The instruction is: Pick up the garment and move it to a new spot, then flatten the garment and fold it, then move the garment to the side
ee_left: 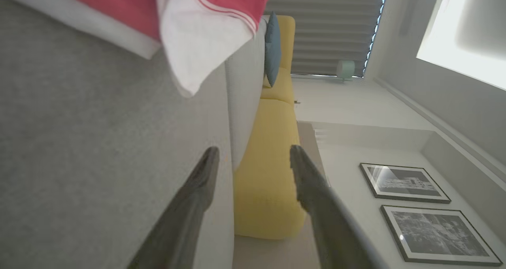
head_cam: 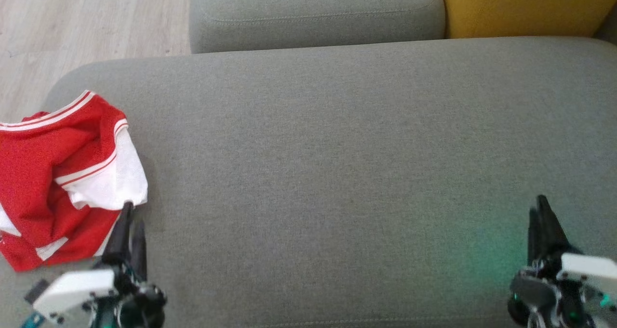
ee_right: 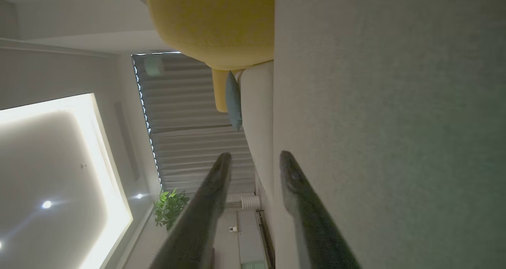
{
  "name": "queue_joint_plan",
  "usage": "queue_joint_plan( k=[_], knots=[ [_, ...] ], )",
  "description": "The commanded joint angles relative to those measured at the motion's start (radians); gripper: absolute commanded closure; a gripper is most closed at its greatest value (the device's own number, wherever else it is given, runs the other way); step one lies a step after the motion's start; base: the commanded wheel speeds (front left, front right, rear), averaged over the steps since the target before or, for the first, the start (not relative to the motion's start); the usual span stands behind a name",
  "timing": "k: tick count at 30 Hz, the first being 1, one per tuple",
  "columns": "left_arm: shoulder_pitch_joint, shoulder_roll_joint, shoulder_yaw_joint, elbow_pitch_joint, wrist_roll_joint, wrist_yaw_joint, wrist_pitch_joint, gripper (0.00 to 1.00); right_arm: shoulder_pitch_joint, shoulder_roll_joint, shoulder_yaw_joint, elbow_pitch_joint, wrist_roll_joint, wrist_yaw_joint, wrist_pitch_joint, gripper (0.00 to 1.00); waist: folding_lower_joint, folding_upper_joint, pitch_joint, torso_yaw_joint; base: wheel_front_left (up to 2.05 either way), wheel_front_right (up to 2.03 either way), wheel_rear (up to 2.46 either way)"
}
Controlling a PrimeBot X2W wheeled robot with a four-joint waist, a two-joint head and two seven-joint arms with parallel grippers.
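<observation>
The garment (head_cam: 62, 174) is a crumpled red and white jersey with striped trim, lying at the left end of the grey seat cushion (head_cam: 337, 150). My left gripper (head_cam: 133, 216) sits at the lower left, its upper fingertip touching or just short of the garment's white lower-right corner. In the left wrist view the garment (ee_left: 205, 24) hangs ahead of the left gripper (ee_left: 253, 152), whose fingers are apart with nothing between them. My right gripper (head_cam: 537, 205) rests over bare cushion at the lower right, far from the garment. In its own view the right gripper (ee_right: 256, 156) shows a narrow empty gap.
A grey back cushion (head_cam: 313, 15) and a yellow cushion (head_cam: 525, 5) border the seat at the far side. Wooden floor (head_cam: 72, 24) lies beyond the cushion's rounded left corner. The seat's middle and right stretch out as bare grey fabric.
</observation>
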Motion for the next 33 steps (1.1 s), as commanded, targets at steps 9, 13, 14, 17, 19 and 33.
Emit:
queue_joint_plan(
  k=[9, 13, 14, 17, 19, 33],
  knots=[
    [-0.024, 0.004, -0.026, -0.028, 0.021, -0.001, -0.028, 0.0, -0.008, -0.005, 0.023, -0.041, -0.018, 0.002, -0.024, 0.0, 0.0, 0.0, -0.002, -0.001, 0.0, 0.0, 0.0],
    [-0.03, 0.009, -0.037, -0.033, 0.041, -0.001, -0.038, 0.0, -0.008, -0.012, 0.034, -0.048, -0.037, 0.002, -0.035, 0.0, 0.0, 0.0, -0.003, -0.001, 0.0, 0.0, 0.0],
    [-0.032, 0.01, -0.04, -0.035, 0.05, -0.001, -0.041, 0.0, -0.008, -0.015, 0.037, -0.051, -0.044, 0.002, -0.038, 0.0, 0.0, 0.0, -0.003, -0.001, 0.0, 0.0, 0.0],
    [-0.038, 0.012, -0.044, -0.044, 0.087, -0.001, -0.051, 0.0, -0.01, -0.024, 0.047, -0.059, -0.073, 0.002, -0.049, 0.0, 0.0, 0.0, -0.005, -0.001, 0.0, 0.0, 0.0],
    [-0.041, 0.01, -0.043, -0.053, 0.117, -0.001, -0.057, 0.0, -0.011, -0.03, 0.052, -0.065, -0.097, 0.002, -0.056, 0.0, 0.0, 0.0, -0.005, -0.001, 0.0, 0.0, 0.0],
    [-0.052, 0.007, -0.062, -0.111, 0.328, -0.002, -0.097, 0.0, -0.008, -0.05, 0.069, -0.126, -0.291, 0.003, -0.074, 0.0, 0.0, 0.0, -0.013, -0.005, 0.0, 0.0, 0.0]
  ],
)
